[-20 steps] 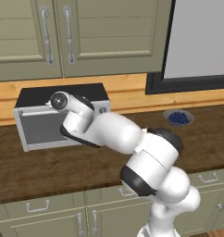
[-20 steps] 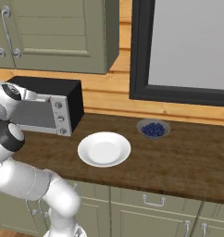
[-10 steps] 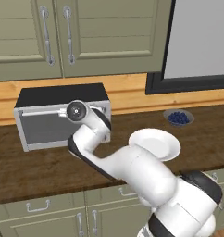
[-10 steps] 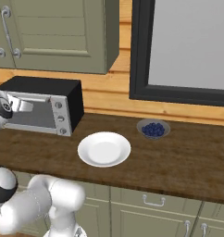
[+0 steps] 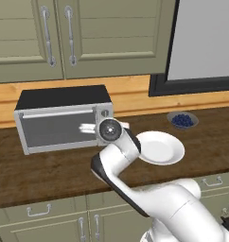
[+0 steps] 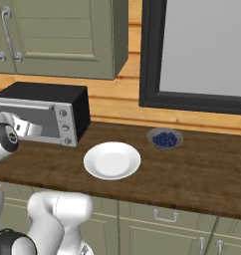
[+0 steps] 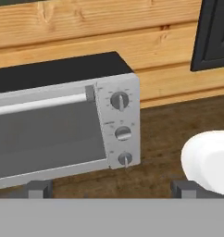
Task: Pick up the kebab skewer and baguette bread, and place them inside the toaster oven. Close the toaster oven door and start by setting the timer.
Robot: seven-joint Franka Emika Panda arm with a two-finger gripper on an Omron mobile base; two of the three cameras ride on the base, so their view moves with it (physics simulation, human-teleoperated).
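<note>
Toaster oven (image 5: 64, 120) sits on the dark wood counter (image 5: 40, 175), back against the light wood wall strip, left of everything else. Its door (image 7: 44, 139) is shut, bar handle along the top edge; three round knobs (image 7: 123, 133) stacked on the right panel. Black top. In the base views the hand is hard to make out against the oven front.

Gripper (image 7: 111, 189) hovers in front of the oven, low, facing the door's lower edge and the knob panel. Fingertips (image 7: 39, 188) stand wide apart with nothing between them; not touching the oven as far as the hand view shows.

Faint tick marks ring the knobs; no writing legible, no brand visible.

White plate (image 6: 112, 160) lies on the counter just right of the oven, bare. Further right and back, near the wall, a small bowl of blueberries (image 6: 165, 138). Kebab skewer and baguette: cannot place either from these views.

Room: olive-green wall cabinets (image 5: 88, 33) with metal bar handles above, matching drawers below the counter. A dark-framed window (image 6: 202, 55) to the right, pane flat grey.
</note>
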